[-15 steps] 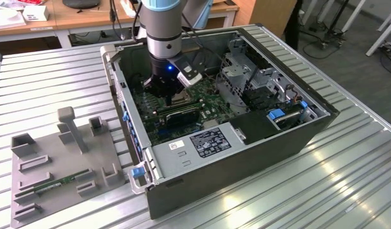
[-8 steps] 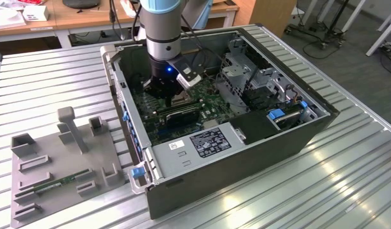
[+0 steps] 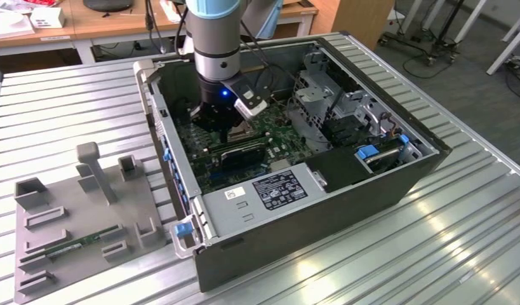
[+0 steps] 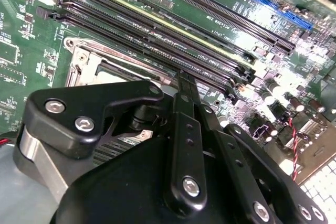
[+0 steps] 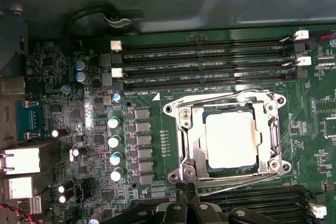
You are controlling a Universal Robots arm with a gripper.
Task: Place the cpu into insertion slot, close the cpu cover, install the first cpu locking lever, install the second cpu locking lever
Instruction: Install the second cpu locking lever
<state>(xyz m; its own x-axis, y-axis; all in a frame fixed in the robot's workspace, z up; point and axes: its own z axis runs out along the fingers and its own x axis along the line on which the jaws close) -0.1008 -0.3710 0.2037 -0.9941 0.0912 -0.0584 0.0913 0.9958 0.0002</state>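
Cpu (image 5: 231,139) in the first wrist view: seated in the socket (image 5: 176,109), pale face up, showing through the cut-out of the cover (image 5: 185,129). Cover apparently flat over the chip's edges. Thin lever (image 5: 236,181) running along one side of the socket, its long axis parallel to that edge, and a second lever (image 5: 220,97) along the opposite side. Hard to tell whether either is hooked down. Gripper (image 5: 187,187) just outside the socket, at one corner, at the end of the nearer lever, fingers drawn together to a narrow tip. Nothing plainly pinched between them.

Second wrist view: gripper (image 4: 184,80) reaching past the socket's edge, with a corner of the metal frame (image 4: 86,61) bare beside it. Fingers (image 4: 185,129) meeting at the tip, clenched by the look of it. Chip hidden behind the black linkage.

Exterior view: gripper (image 3: 216,124) low inside the open case (image 3: 327,210), directly over the socket area, wrist upright. Socket itself masked by the tool.

Judged from these: chip placed, cover down, work now at a lever. Deciding relation: lever end right at the fingertips, chip and cover lying just beyond, inward across the socket.
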